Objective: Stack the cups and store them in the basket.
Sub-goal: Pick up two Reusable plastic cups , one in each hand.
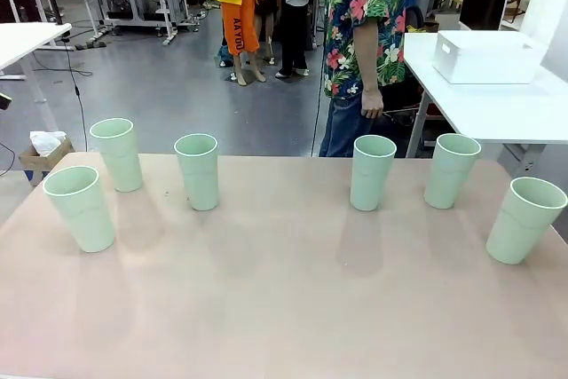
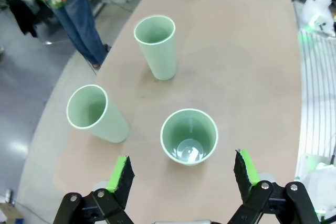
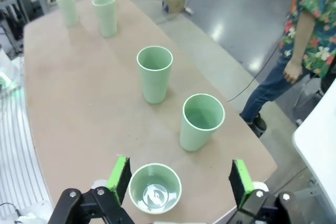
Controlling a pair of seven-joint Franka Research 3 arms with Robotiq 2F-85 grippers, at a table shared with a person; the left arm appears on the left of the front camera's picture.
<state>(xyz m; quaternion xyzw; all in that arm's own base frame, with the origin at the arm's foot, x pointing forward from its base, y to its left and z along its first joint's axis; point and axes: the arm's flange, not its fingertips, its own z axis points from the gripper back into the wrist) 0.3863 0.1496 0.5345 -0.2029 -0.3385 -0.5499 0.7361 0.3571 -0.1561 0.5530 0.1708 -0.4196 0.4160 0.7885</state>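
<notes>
Several pale mint-green cups stand upright in a loose row on the tan table (image 1: pixel 284 308): a cup (image 1: pixel 80 208) at the far left, a cup (image 1: pixel 197 171) left of the middle, a cup (image 1: pixel 372 172) right of it, and a cup (image 1: pixel 524 219) at the far right. My left gripper (image 2: pixel 183 170) hangs open above the leftmost cup (image 2: pixel 189 136). My right gripper (image 3: pixel 179 179) hangs open above the rightmost cup (image 3: pixel 155 187), and both grippers are empty. The white basket (image 1: pixel 486 57) sits on a separate white table at the back right.
A person in a floral shirt (image 1: pixel 368 33) stands at the far edge, one hand (image 1: pixel 372 102) hanging down. More cups (image 2: pixel 96 114) (image 3: pixel 200 121) stand close to each gripper. The white side table (image 1: pixel 497 117) lies beyond the tan table's right corner.
</notes>
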